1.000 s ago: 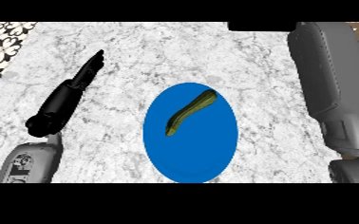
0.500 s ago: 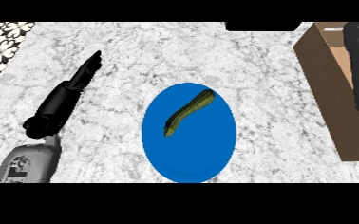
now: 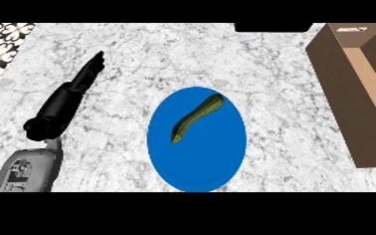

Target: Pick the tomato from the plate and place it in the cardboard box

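Note:
A blue plate (image 3: 213, 164) lies on the marble counter, near its front edge. On it rests a long, curved, dark green vegetable (image 3: 195, 117), not a round tomato. The cardboard box (image 3: 351, 94) stands open at the right edge, its inside partly showing. My left hand (image 3: 70, 97) lies over the counter to the left of the plate, fingers straight and pointing away, apart from the plate and holding nothing. My right hand shows in no view.
A dark object (image 3: 272, 27) sits at the counter's back edge, top centre right. A patterned surface (image 3: 13, 42) borders the counter at the top left. Bare marble (image 3: 279, 74) lies between the plate and the box.
The right forearm that covered the right side has left the view, and the cardboard box now shows there. The left hand, plate and vegetable keep their places.

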Motion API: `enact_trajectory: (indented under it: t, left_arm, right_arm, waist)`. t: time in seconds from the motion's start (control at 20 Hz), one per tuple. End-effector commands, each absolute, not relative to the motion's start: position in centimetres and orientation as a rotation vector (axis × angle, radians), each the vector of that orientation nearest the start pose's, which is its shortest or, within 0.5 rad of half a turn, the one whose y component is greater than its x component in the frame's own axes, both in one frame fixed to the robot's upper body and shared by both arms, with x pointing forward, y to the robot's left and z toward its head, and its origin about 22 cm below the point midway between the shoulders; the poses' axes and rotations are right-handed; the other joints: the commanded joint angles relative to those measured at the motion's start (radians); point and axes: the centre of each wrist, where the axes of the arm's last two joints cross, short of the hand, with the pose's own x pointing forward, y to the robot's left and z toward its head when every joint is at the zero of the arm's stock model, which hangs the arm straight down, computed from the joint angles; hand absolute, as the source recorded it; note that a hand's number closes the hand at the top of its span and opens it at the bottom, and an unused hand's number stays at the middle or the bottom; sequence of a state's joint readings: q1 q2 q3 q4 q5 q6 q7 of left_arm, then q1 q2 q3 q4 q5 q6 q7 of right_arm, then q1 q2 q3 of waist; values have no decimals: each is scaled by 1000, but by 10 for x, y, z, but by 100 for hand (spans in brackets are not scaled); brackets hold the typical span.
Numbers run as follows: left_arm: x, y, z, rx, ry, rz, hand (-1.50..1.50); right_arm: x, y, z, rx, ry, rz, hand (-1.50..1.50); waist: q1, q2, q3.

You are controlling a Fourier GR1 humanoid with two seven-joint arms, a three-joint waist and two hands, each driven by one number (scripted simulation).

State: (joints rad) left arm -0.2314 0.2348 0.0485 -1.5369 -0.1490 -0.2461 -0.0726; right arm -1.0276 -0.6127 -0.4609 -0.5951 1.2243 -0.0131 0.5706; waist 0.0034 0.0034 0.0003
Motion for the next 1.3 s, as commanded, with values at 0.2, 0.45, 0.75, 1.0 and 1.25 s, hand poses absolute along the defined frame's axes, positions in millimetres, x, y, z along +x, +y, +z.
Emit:
enact_trajectory:
  t: [0.2, 0.45, 0.75, 1.0, 1.25]
  left_arm:
    - [285, 253, 62, 93, -1755, -537, 0]
    - [281, 279, 68, 113, -1758, -519, 0]
    - [294, 276, 68, 92, -1739, -523, 0]
    - [284, 276, 56, 96, -1729, -525, 0]
    - [286, 264, 66, 99, -1741, -519, 0]
  right_arm:
    - [395, -455, 180, -1204, -598, 384, 150]
    - [379, -475, 173, -1053, -594, 427, -150]
    - [370, -488, 205, -1063, -910, 420, -150]
    - [374, -478, 215, -981, -1350, -121, -150]
    - [353, -502, 199, -893, -1446, -540, -150]
  waist:
    - [8, 0, 0]
    - [0, -4, 0]
    - [-4, -2, 0]
    - [-17, -10, 5]
    - [-10, -4, 4]
